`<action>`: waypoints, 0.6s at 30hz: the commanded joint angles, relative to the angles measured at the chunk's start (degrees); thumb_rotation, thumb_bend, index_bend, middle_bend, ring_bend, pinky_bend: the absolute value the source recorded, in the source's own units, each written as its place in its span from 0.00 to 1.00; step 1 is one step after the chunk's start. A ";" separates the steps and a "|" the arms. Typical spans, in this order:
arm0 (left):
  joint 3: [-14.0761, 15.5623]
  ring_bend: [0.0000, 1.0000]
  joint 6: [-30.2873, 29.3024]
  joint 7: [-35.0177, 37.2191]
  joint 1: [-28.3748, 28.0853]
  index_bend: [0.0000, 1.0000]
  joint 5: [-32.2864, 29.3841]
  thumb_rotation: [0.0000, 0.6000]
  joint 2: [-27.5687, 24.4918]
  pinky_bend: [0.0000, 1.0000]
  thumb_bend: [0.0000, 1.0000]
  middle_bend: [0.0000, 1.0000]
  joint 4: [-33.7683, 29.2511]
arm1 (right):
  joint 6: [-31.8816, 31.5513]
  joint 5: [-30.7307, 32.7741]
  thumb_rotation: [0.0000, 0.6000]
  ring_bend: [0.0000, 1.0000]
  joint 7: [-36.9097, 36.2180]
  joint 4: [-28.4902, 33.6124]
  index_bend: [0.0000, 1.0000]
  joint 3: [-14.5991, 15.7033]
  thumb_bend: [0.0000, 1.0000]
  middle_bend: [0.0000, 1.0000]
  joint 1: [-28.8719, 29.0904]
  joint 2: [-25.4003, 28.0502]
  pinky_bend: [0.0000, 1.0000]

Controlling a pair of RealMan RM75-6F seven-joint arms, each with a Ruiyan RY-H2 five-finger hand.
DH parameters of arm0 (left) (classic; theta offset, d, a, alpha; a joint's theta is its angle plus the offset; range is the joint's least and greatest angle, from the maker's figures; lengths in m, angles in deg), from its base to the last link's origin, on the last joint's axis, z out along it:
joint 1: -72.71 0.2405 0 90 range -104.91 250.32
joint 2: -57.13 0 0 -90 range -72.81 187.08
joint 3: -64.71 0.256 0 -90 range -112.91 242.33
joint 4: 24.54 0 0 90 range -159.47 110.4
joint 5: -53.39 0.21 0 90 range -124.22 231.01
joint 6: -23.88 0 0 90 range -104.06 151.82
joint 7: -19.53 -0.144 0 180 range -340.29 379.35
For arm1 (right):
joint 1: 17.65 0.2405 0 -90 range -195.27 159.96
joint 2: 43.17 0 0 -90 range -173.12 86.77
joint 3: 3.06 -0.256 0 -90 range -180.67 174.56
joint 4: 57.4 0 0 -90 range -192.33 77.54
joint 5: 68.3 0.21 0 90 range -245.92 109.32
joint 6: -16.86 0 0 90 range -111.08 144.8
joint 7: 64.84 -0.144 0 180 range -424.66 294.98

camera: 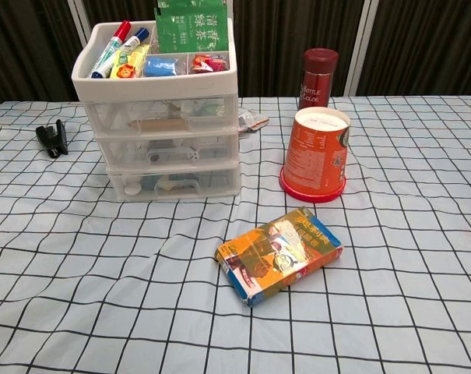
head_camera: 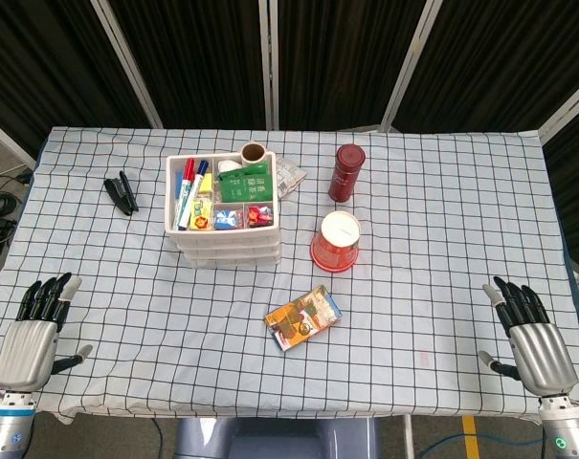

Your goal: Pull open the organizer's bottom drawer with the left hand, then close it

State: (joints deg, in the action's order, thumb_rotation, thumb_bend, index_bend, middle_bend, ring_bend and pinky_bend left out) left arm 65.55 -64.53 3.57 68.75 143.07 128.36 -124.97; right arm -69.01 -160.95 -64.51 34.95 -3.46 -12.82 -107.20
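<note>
A white three-drawer organizer (head_camera: 224, 234) (camera: 166, 117) stands left of the table's centre, its top tray full of markers and packets. Its clear bottom drawer (camera: 175, 183) is pushed in flush with the two above, small items showing through it. My left hand (head_camera: 33, 335) is held open and flat above the near left table edge, far from the organizer. Flat and open too, my right hand (head_camera: 530, 337) hovers above the near right edge. Neither hand appears in the chest view.
An orange cup (head_camera: 336, 240) (camera: 317, 153) stands upside down right of the organizer, a dark red canister (head_camera: 346, 172) (camera: 318, 76) behind it. A colourful box (head_camera: 302, 316) (camera: 279, 254) lies in front. A black clip (head_camera: 122, 193) (camera: 52, 138) sits far left.
</note>
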 commanded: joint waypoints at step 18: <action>-1.13 0.01 2.22 1.33 -1.08 0.00 -0.71 1.00 1.89 0.03 0.08 0.01 -0.23 | 0.63 -0.69 1.00 0.00 0.39 0.32 0.05 0.59 0.05 0.00 0.17 -0.07 0.00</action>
State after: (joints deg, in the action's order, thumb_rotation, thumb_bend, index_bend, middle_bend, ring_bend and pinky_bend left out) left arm 64.94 -61.95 4.21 67.82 142.35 129.59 -125.08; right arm -68.39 -161.68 -64.05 35.23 -2.85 -12.65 -107.32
